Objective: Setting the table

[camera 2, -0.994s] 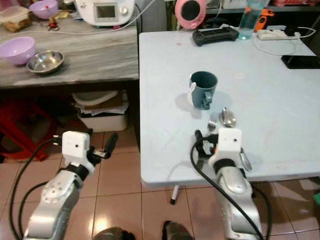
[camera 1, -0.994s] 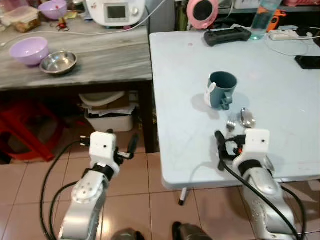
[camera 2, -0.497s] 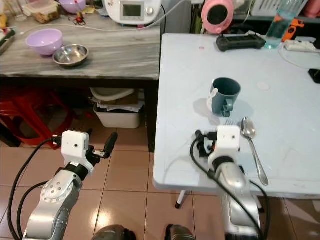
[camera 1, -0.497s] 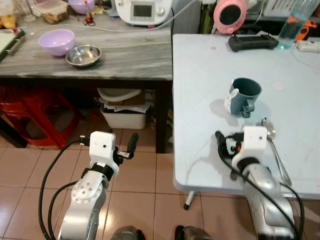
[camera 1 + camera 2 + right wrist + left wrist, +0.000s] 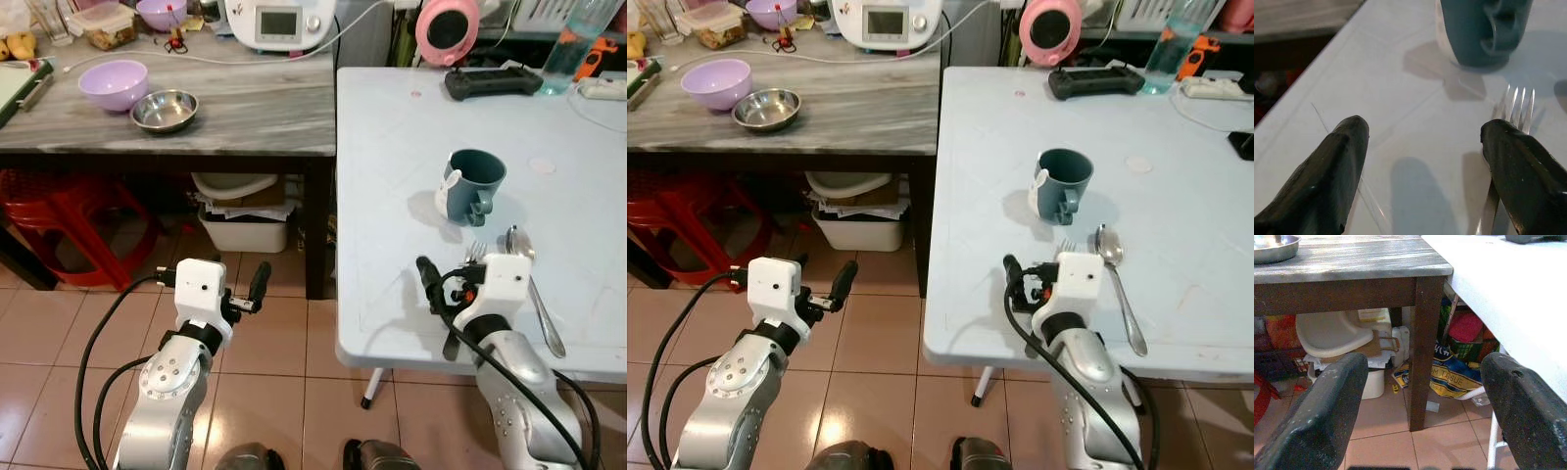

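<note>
Place setting, partly laid, on a pale blue-white plastic table [image 5: 392, 147]: one dark teal ceramic mug [image 5: 471, 182] upright mid-table; just near of it, one steel fork [image 5: 1512, 110] and one steel spoon [image 5: 1116, 272] lying side by side close to the near edge. Right gripper [image 5: 1422, 161]: released, fingers spread, empty, low over the tabletop beside the fork. Left gripper [image 5: 1425, 411]: fingers apart, holding nothing, idle over the tiled floor left of the table. Judged outstanding: bowl or plate. Candidates on the grey wooden side table [image 5: 245, 98], far left: one lilac plastic bowl [image 5: 113, 84], one small steel bowl [image 5: 164, 110]. Far end of table: black handheld controller [image 5: 493, 81], clear water bottle [image 5: 567, 44]. Obstruction: side table's dark leg, storage beneath.
</note>
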`<state>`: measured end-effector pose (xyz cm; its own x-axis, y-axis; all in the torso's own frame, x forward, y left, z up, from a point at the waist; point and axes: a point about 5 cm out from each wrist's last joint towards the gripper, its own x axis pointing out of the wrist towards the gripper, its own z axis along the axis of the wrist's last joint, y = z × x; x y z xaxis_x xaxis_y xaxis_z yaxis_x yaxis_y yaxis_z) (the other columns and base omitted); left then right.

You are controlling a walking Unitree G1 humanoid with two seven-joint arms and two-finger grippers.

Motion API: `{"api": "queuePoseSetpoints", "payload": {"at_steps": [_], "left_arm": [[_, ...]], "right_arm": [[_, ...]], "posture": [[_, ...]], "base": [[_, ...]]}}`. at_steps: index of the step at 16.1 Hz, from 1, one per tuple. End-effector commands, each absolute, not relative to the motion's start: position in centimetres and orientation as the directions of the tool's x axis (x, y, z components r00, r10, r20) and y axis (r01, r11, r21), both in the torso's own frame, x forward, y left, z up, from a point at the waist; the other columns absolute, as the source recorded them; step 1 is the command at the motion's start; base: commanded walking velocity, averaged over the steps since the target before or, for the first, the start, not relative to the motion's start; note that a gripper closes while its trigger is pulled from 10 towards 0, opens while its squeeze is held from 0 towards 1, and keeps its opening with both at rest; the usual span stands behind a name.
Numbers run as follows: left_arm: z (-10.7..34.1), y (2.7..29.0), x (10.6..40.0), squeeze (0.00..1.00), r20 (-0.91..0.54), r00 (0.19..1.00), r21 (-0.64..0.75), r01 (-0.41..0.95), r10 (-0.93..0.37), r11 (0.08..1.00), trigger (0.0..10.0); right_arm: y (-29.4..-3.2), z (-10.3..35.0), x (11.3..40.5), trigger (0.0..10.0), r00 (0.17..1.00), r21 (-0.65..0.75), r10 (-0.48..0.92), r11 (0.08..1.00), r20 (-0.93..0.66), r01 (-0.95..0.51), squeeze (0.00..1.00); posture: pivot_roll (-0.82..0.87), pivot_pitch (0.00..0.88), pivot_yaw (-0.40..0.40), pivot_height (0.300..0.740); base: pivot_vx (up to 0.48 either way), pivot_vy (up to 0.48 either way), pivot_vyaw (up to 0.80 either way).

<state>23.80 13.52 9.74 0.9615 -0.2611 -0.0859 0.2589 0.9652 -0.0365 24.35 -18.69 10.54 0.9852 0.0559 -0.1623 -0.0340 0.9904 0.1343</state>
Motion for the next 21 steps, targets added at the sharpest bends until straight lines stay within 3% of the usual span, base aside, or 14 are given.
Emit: {"api": "queuePoseSetpoints", "payload": {"at_steps": [1, 8, 9, 10, 11, 16, 21], "left_arm": [[10.0, 13.6, 23.9, 0.00, -0.080, 0.962, -0.030, 0.260, -0.262, 0.965, 10.0], [9.9, 13.5, 23.8, 0.00, -0.082, 0.957, -0.039, 0.277, -0.279, 0.960, 10.0], [9.9, 13.4, 23.8, 0.00, -0.083, 0.955, -0.039, 0.281, -0.284, 0.959, 10.0], [9.9, 13.4, 23.9, 0.00, -0.083, 0.954, -0.039, 0.284, -0.286, 0.958, 10.0], [9.9, 13.3, 23.9, 0.00, -0.083, 0.954, -0.040, 0.285, -0.287, 0.958, 10.0], [9.9, 13.5, 23.7, 0.00, -0.086, 0.955, -0.039, 0.282, -0.284, 0.959, 10.0], [9.8, 13.6, 23.3, 0.00, -0.096, 0.950, -0.042, 0.293, -0.296, 0.955, 10.0]], "right_arm": [[-18.7, 11.4, 24.1, 10.0, 0.991, 0.146, 0.065, 0.988, -0.121, -0.047, 0.00], [-20.1, 10.1, 20.8, 10.0, 0.971, 0.095, -0.066, 0.991, -0.231, 0.090, 0.00], [-20.6, 9.5, 20.8, 6.7, 0.958, 0.099, -0.097, 0.987, -0.270, 0.128, 0.00], [-20.7, 9.0, 21.2, 1.0, 0.946, 0.076, -0.110, 0.987, -0.306, 0.139, 0.00], [-20.5, 9.1, 21.7, 0.0, 0.947, 0.100, -0.103, 0.985, -0.305, 0.139, 0.00], [-19.9, 9.1, 24.4, 0.2, 0.933, 0.079, -0.056, 0.993, -0.356, 0.090, 0.00], [-19.6, 6.8, 22.7, 0.0, 0.861, 0.095, -0.025, 0.992, -0.507, 0.085, 0.00]], "posture": [[-0.02, 0.096, 0.040, 0.740], [-0.04, 0.098, 0.041, 0.740], [-0.04, 0.097, 0.043, 0.740], [-0.04, 0.096, 0.044, 0.740], [-0.03, 0.097, 0.044, 0.740], [-0.02, 0.098, 0.038, 0.740], [-0.02, 0.111, 0.039, 0.740]], "base": [[0.000, 0.000, 0.00], [0.000, 0.000, 0.00], [0.000, 0.000, 0.00], [0.000, 0.000, 0.00], [0.000, 0.000, 0.00], [0.000, 0.000, 0.00], [0.000, 0.000, 0.00]]}}
